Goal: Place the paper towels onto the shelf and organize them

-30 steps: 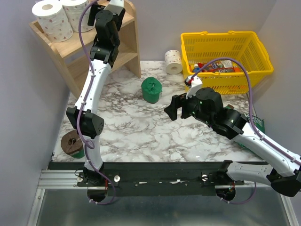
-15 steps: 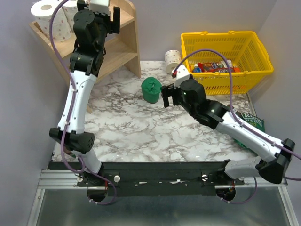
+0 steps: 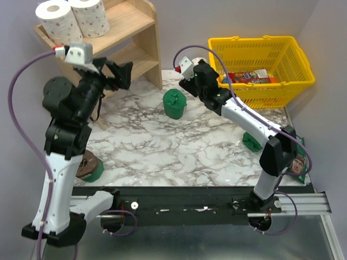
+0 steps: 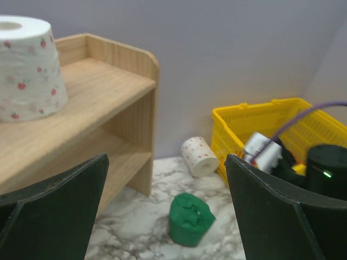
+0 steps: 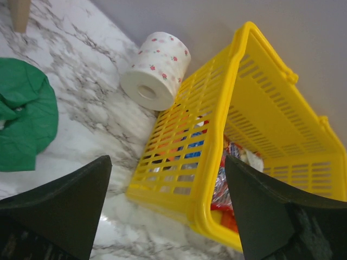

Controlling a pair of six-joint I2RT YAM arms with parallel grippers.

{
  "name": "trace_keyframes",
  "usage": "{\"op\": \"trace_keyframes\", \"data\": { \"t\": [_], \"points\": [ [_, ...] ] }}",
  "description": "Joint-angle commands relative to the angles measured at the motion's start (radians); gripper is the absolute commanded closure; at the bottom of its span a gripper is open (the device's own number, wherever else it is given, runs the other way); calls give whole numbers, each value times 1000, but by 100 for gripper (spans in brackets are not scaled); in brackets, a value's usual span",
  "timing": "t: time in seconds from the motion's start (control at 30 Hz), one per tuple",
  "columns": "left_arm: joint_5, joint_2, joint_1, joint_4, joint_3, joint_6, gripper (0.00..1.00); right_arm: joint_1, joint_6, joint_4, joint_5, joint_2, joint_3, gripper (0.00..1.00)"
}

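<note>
The wooden shelf (image 3: 135,24) stands at the far left with two white spotted rolls (image 3: 53,20) on its top tier; one of them (image 4: 26,67) shows in the left wrist view. My left gripper (image 3: 121,76) is open and empty, in the air in front of the shelf. A third white roll (image 5: 157,70) lies on its side against the yellow basket (image 5: 255,103). My right gripper (image 3: 190,81) is open and empty in the air in front of it, partly hiding it from the top view. One green roll (image 3: 174,103) stands mid-table, another (image 3: 251,142) lies by the right arm, and a third (image 3: 89,167) sits near left.
The yellow basket (image 3: 260,65) at the far right holds snack packets. A flat dark green packet (image 3: 297,162) lies at the right edge. The right arm (image 4: 322,168) reaches across the table's far side. Walls close in on the left and back.
My left gripper has drawn back from the shelf's top tier and risen a little in front of it, empty. My right gripper has swung from mid-table to the far side by the basket.
</note>
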Motion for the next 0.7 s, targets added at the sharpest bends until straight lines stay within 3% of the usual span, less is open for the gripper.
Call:
{"op": "trace_keyframes", "data": {
  "t": [0.0, 0.13, 0.33, 0.5, 0.67],
  "points": [
    [135, -188, -6, -22, -153, -115, 1, -14, -293, 14, -44, 118, 79, 11],
    [127, -329, -7, -43, -326, -112, 1, -47, -391, 16, -6, 294, 185, 18],
    [-42, -510, -56, -9, -569, -133, 1, -90, -536, 44, -3, 457, 297, 22],
    [-94, -499, -93, -30, -590, -87, 1, -121, -638, 76, -3, 563, 345, 22],
    [-114, -516, -95, 32, -639, -84, 1, -152, -767, 227, 13, 646, 373, 22]
  ]
}}
